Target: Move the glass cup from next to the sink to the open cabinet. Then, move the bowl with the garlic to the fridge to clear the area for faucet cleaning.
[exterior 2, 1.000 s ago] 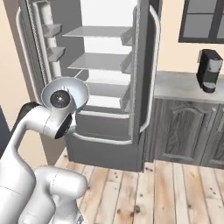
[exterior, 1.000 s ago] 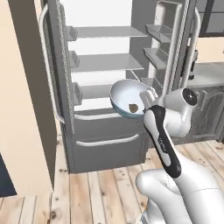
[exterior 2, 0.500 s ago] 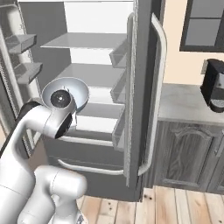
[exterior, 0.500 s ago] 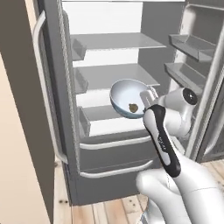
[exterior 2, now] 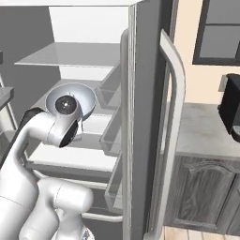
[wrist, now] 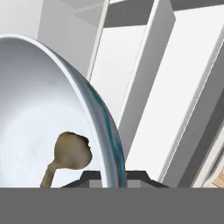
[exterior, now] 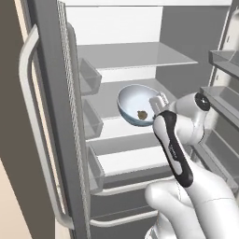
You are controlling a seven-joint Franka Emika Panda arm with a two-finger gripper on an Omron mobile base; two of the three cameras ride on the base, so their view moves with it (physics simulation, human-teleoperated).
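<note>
Fridge (exterior: pixel 140 56) is seen open, both doors swung out. Left door with its curved bar handle (exterior: pixel 35 130) is at far left of the left base view; its inner bins (exterior: pixel 91 74) face the white shelves.

Bowl (exterior: pixel 135 105) is held up in front of the middle shelves, about upright so the white inside faces up, pale blue outside underneath. Garlic (exterior: pixel 142 114) is seen lying inside the bowl near its lower rim.

Gripper (exterior: pixel 156 103) is clamped on the bowl's right rim; in the hand view the rim (wrist: pixel 109 144) is pinched between the finger tips, the garlic just beside it.

Right door's handle (exterior 2: pixel 176 93) and a dark wood-grain base cabinet (exterior 2: pixel 201 197) under a grey counter are seen to the right in the right base view.
</note>
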